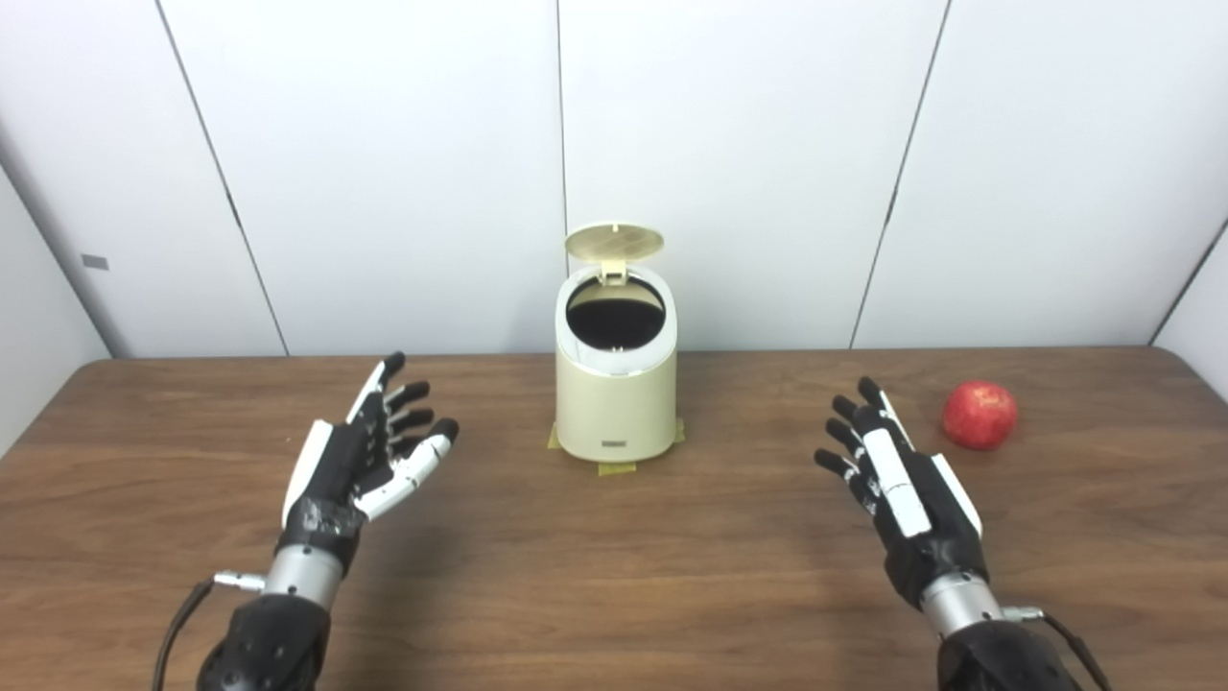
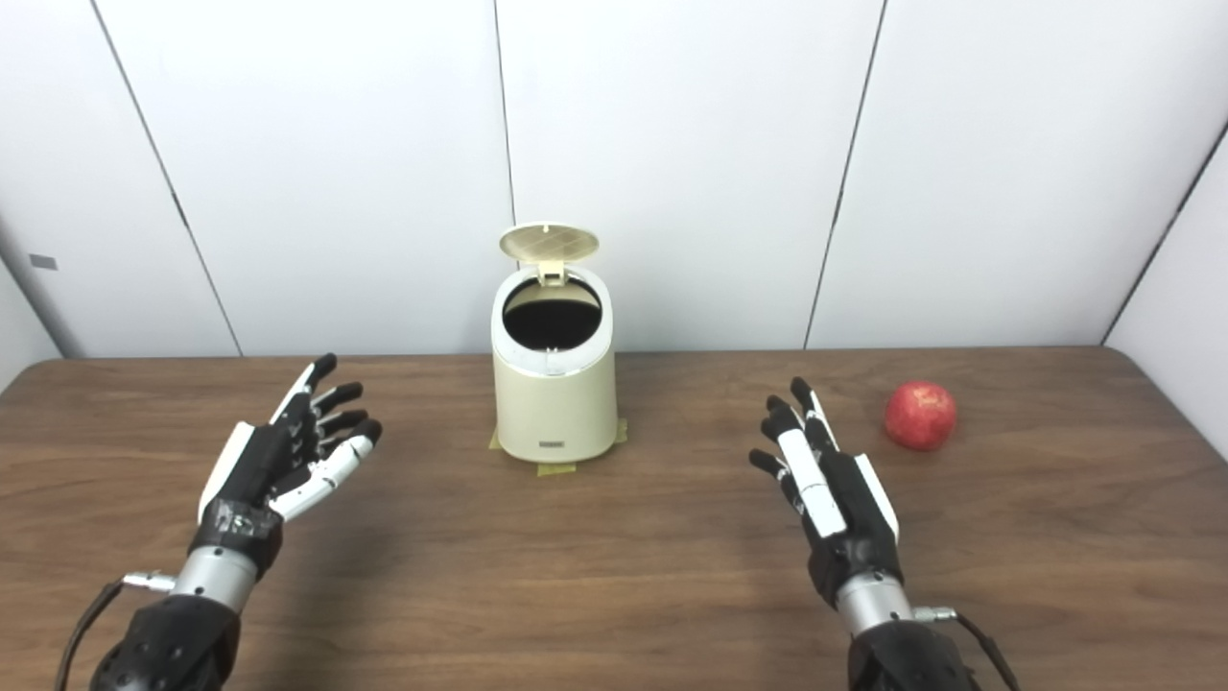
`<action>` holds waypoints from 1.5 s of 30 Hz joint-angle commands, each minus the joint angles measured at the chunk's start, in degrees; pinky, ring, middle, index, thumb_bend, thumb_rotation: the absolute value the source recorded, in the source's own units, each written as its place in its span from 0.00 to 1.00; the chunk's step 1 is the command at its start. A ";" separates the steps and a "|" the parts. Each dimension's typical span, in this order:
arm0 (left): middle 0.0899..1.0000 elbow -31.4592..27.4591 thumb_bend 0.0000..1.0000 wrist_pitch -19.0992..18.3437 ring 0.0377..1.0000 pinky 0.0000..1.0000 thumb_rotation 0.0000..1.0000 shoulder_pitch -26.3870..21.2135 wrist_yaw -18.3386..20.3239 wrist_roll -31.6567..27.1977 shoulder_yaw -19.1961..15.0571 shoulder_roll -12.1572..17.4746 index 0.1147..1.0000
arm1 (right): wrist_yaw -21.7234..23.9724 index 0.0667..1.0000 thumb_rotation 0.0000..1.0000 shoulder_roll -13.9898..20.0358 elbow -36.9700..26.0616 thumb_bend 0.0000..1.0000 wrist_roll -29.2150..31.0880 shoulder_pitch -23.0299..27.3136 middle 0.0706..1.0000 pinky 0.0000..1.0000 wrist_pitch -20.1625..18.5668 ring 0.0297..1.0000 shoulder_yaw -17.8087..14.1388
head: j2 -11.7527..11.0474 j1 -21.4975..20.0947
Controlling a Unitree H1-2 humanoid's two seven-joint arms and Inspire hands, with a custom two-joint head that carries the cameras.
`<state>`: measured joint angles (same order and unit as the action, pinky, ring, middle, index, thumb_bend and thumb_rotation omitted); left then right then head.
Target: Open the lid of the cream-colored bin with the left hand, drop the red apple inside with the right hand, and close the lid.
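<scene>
Nearest on the bench (image 1: 614,576), left hand (image 1: 369,451) and right hand (image 1: 897,475) hover with fingers spread, holding nothing. Beyond, just right of the right hand, sits the red apple (image 1: 980,415): reach outward, wrap it low. Farthest back, the cream-colored bin (image 1: 615,384) stands with lid (image 1: 614,241) raised.

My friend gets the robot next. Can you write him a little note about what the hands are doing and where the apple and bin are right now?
Left hand: open, holding nothing, left of the bin.
Right hand: open, holding nothing, between the bin and the apple.
Cream-colored bin: standing at the middle of the table, near the back edge; its lid is already up.
Red apple: on the table, just right of the right hand, not touched.
Done: lid open.
Left: right hand picks up the apple and drops it in; then close the lid.
</scene>
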<state>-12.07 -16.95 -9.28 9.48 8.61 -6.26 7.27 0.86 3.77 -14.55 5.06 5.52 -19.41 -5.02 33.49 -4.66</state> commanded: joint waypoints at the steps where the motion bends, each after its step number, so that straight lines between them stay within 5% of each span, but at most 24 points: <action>1: 0.94 -1.16 0.41 1.53 0.90 0.85 0.62 -1.14 -0.95 -0.42 0.19 1.21 1.00 | -0.28 1.00 0.76 1.26 -0.58 0.70 -1.10 1.82 0.95 0.84 4.20 0.92 -0.46 | 0.02 -0.19; 4: 0.95 -0.91 0.41 1.54 0.95 0.90 0.66 -0.01 -1.59 0.31 0.72 1.94 1.00 | -0.92 1.00 0.60 2.29 -0.73 0.61 -2.28 1.29 0.95 0.85 5.19 0.92 -1.09 | 0.18 -1.20; 7: 0.97 -0.52 0.43 2.06 0.98 0.98 0.69 0.73 -1.87 0.10 0.86 2.76 1.00 | -2.85 1.00 0.45 3.50 -1.74 0.65 -6.92 1.02 0.91 0.77 4.78 0.87 -0.81 | 0.30 -3.02; 10: 0.98 -0.53 0.43 1.83 0.99 0.96 0.68 0.82 -1.44 -0.85 0.73 3.57 1.00 | -4.69 0.99 0.35 4.80 -5.27 0.70 -14.07 1.04 0.87 0.75 1.52 0.83 0.31 | 0.63 -4.70; 21: 0.96 0.97 0.40 2.45 0.95 0.91 0.45 -0.33 -1.16 -4.61 -1.04 6.53 1.00 | -6.56 0.94 0.32 7.05 -10.45 0.80 -28.83 1.61 0.84 0.73 -6.58 0.82 0.57 | 0.34 -15.39; 26: 0.96 1.48 0.43 2.48 0.97 0.92 0.44 -0.35 -0.95 -7.50 -2.02 7.06 1.00 | -2.50 0.94 0.30 9.24 -11.55 0.79 -38.57 2.22 0.87 0.72 -7.46 0.84 -0.05 | 0.25 -18.65; 29: 0.97 0.13 0.41 0.71 0.99 0.98 0.45 -0.37 -1.21 -6.90 -1.73 7.49 1.00 | 0.47 0.96 0.19 11.16 -12.15 0.81 -44.52 2.82 0.89 0.74 -7.47 0.86 0.14 | 0.42 -19.86; 36: 0.96 -3.69 0.35 -3.27 0.96 0.95 0.37 -0.66 -1.39 -6.34 -1.28 7.86 1.00 | 13.12 0.91 0.15 14.58 -9.99 0.85 -57.60 7.24 0.92 0.74 -7.49 0.91 -3.16 | 0.71 -21.08; 45: 0.95 -6.25 0.30 -5.00 0.95 0.94 0.29 -0.06 -1.78 -6.41 -1.30 7.71 1.00 | 18.87 0.86 0.16 22.65 -0.35 0.88 -66.26 12.79 0.94 0.81 -7.41 0.95 -0.07 | 0.82 -20.56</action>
<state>-15.58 -22.16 -7.50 8.62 2.21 -7.29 14.30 19.74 24.07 -15.23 -59.82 15.19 -26.95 -5.07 34.10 -25.22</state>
